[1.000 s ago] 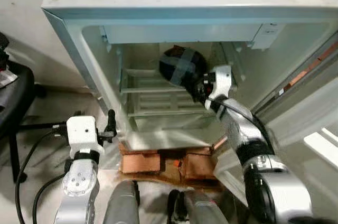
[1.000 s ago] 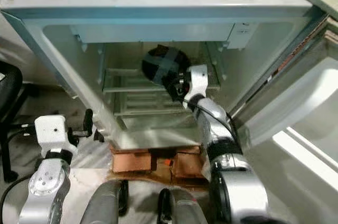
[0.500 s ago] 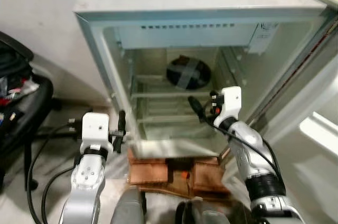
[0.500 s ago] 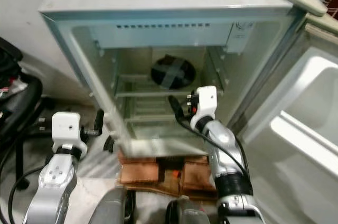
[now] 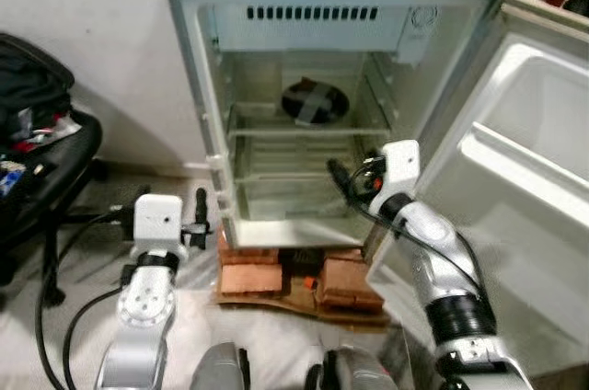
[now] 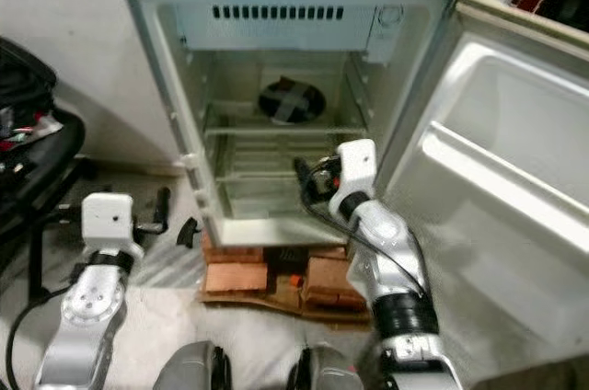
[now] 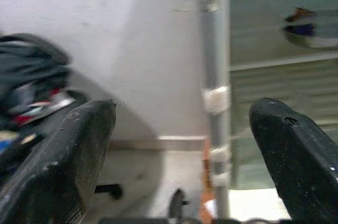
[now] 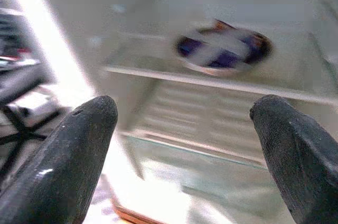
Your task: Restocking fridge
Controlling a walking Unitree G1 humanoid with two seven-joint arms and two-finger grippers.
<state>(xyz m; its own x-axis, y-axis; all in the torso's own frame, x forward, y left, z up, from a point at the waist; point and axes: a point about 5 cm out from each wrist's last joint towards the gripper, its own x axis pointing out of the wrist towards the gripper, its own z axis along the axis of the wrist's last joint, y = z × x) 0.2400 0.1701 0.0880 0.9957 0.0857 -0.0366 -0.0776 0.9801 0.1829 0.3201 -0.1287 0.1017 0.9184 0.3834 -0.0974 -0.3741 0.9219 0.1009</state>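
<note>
A round dark bowl (image 5: 315,101) with pale strips of tape crossed over its top sits alone on the upper shelf (image 5: 304,131) of the small white fridge (image 5: 276,4), toward the back and a little right of the middle; in the right wrist view it shows blurred, dark blue with light bands (image 8: 222,48). It is the one item inside; below it lie two more levels, a wire shelf and the glass-fronted bottom. The fridge door (image 5: 515,160) stands swung wide open on the robot's right, its moulded inner racks bare. The fridge rests on two stacks of reddish bricks (image 5: 345,281) set on a sheet of cardboard. The right gripper (image 5: 339,178) hovers in front of the lower part of the fridge opening, well below the bowl and touching nothing, its two black fingers (image 8: 68,155) spread apart and empty, the silver arm bent at the elbow and reaching up from the lower right. The left gripper (image 5: 198,220) hangs low outside the fridge, just beside its left front edge, fingers (image 7: 74,150) likewise parted and holding nothing. At far left stands one black chair (image 5: 46,169) piled with dark bags.
</note>
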